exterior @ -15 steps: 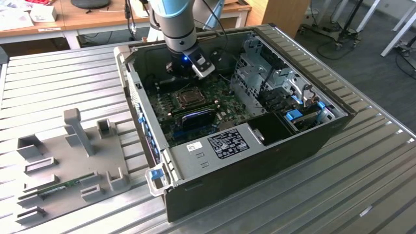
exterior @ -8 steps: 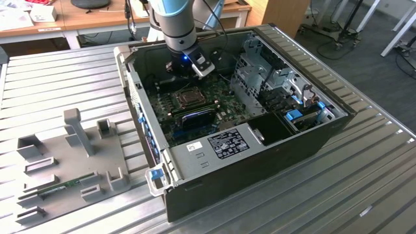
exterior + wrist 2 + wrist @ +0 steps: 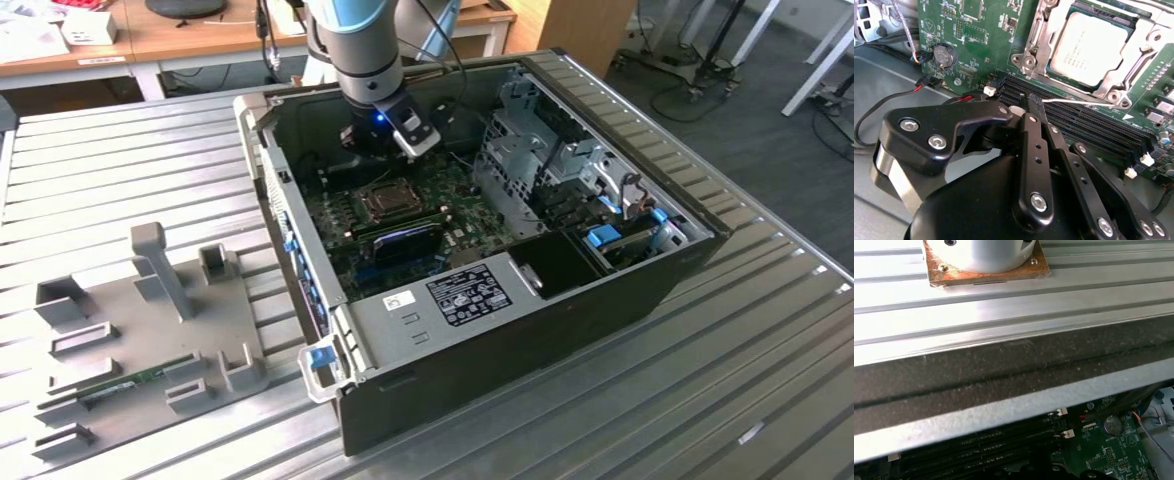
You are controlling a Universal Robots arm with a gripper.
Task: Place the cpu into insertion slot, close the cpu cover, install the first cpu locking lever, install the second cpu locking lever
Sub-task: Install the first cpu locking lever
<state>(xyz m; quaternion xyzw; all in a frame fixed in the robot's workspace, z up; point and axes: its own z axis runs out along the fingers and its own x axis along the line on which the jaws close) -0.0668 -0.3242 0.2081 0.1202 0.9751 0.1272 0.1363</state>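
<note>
The cpu [image 3: 1086,47], silver-topped, lies flat in the insertion slot [image 3: 388,201] of the green motherboard inside the open computer case. The cpu cover [image 3: 1119,75], a silver frame plate, lies down around it. A thin metal locking lever [image 3: 1079,102] runs along the socket's edge beside the memory slots. In the second wrist view my gripper [image 3: 1035,101] has its black fingers together, their tip right at the lever's free end; whether the lever is pinched I cannot tell. In the exterior view the gripper [image 3: 387,140] hangs inside the case, just behind the socket.
Long black memory slots [image 3: 1079,125] lie between the gripper and the socket. A coin battery [image 3: 944,55] and red and black cables [image 3: 919,87] sit nearby. A metal drive cage [image 3: 547,160] stands at the exterior view's right. A grey fixture plate [image 3: 134,330] lies on the slatted table.
</note>
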